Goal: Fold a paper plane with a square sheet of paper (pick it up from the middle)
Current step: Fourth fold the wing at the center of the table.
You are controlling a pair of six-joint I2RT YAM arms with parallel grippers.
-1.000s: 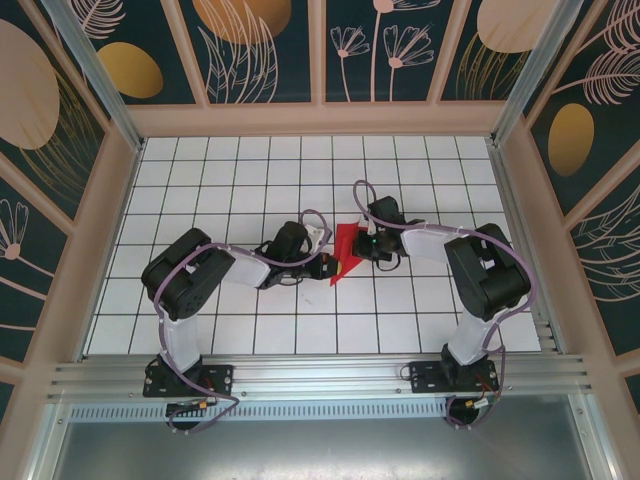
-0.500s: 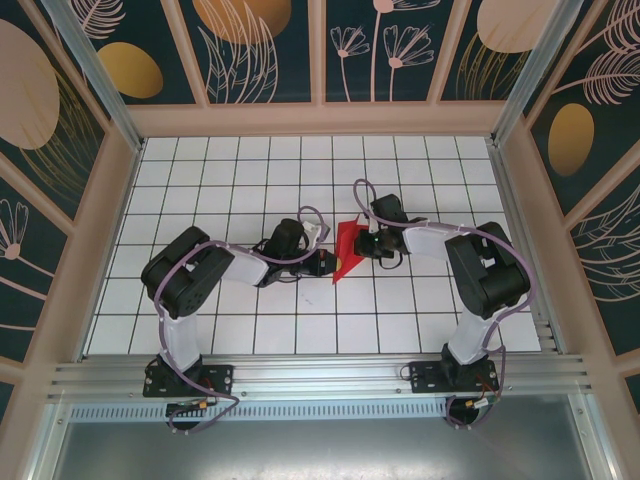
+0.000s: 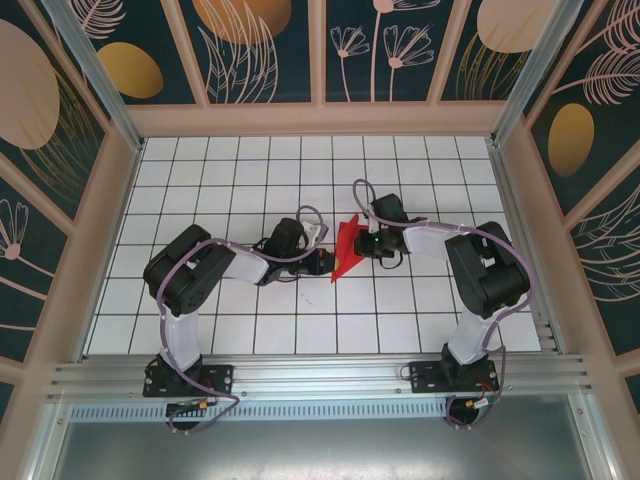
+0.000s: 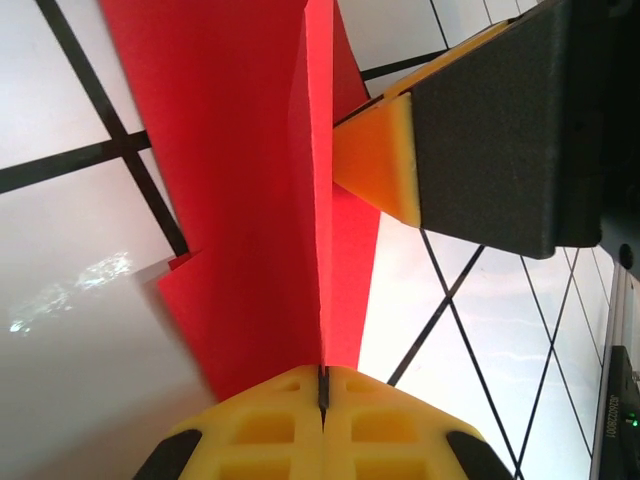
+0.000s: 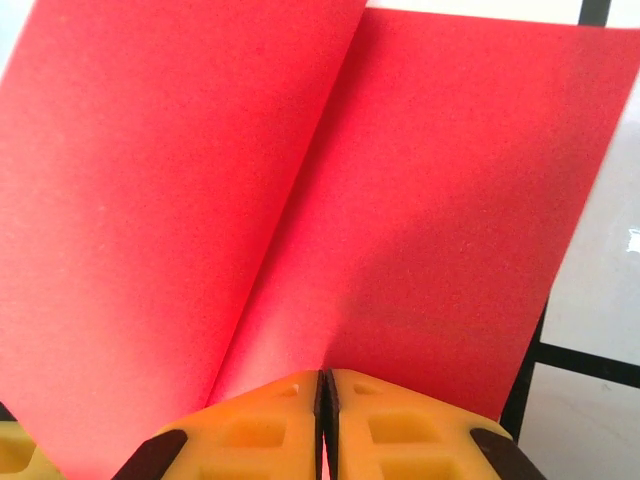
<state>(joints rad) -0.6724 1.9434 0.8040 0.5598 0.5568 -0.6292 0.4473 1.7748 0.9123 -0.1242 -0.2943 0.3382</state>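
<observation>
The partly folded red sheet of paper (image 3: 347,250) was held on edge over the middle of the tiled desk (image 3: 420,160), with a flap leaning to either side of its centre crease. The left hand (image 4: 322,385) was clamped tight on that crease, and the right hand's fingertips pressed against the paper from the opposite side. This looked like mid-fold. Next, one hand would probably need to let go and flatten a flap while the other steadied the crease. No brand or label could be read.

Overhead view from the near side, looking down, wrist views very close — all share the red paper (image 3: 346,250)
</observation>
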